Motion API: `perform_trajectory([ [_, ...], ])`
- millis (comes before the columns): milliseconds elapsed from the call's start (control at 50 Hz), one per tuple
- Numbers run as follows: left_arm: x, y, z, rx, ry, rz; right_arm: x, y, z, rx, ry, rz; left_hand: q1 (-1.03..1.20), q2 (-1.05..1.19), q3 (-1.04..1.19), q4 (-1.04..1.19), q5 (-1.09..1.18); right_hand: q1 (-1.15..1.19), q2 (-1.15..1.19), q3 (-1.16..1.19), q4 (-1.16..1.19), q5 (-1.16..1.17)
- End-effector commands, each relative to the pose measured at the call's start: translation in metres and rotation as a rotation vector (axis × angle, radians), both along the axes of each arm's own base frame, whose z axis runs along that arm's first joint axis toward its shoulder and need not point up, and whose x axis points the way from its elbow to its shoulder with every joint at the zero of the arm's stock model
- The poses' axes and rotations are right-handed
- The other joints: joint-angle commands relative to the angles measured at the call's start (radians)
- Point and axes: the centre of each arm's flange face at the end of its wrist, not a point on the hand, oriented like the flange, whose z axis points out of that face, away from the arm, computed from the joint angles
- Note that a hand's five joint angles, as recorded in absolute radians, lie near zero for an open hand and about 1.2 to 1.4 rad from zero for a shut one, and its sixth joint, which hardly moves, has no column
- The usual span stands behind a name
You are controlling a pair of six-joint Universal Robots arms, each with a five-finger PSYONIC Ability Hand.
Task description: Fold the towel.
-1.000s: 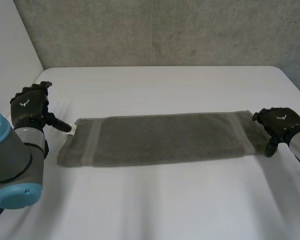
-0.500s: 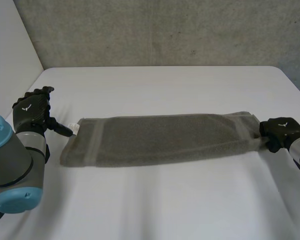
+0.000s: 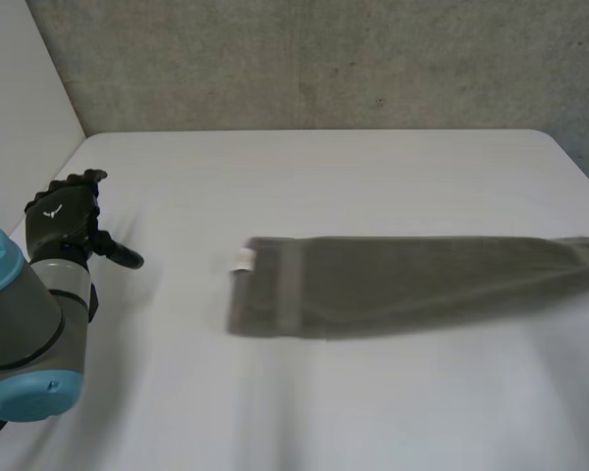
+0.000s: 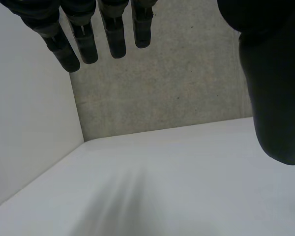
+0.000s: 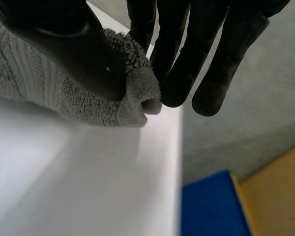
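A long grey-brown terry towel (image 3: pixel 422 285) lies flat as a narrow strip across the white counter (image 3: pixel 324 177). It runs from about the middle of the counter out past the head view's edge on the robot's right side. The end nearer the middle carries a paler woven band (image 3: pixel 290 289) across its width and a small white label (image 3: pixel 242 260) at its far corner.

The left hand (image 3: pixel 64 218) is near the counter's left edge, well apart from the labelled end, with bare counter between them. In the left wrist view its fingers (image 4: pixel 115 34) hang straight and a little spread. The thumb (image 4: pixel 275 98) is set wide from them, and nothing is held. Beyond them the counter (image 4: pixel 162 177) meets a rough grey concrete wall (image 4: pixel 162 83).

In the right wrist view the right hand (image 5: pixel 64 44) holds the towel's (image 5: pixel 29 83) other end. The thumb presses on the pile from one side and the fingers (image 5: pixel 174 64) close in from the other, pinching a rolled edge of the cloth between them. This held end is close to the counter's (image 5: pixel 64 187) edge; whether it touches the surface cannot be told. Past that edge, lower down, are a bright blue flat-topped block (image 5: pixel 206 206) and a tan floor (image 5: pixel 275 191)
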Motion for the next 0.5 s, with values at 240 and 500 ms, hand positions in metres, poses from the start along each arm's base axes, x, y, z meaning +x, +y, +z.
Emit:
perform_trajectory([
  [240, -0.045, 0.004, 0.056, -0.132, 0.037, -0.157, 0.210, 0.041, 0.079, -0.083, -0.058, 0.487, -0.064, -0.070, -0.054, -0.071, -0.206, 0.082, 0.098, 0.087, 0.059, 0.070],
  [500, -0.078, 0.018, 0.068, -0.156, 0.055, -0.245, 0.367, 0.150, 0.011, -0.025, -0.035, 0.837, -0.064, -0.070, -0.054, -0.071, -0.206, -0.518, -0.503, -0.514, -0.541, -0.530],
])
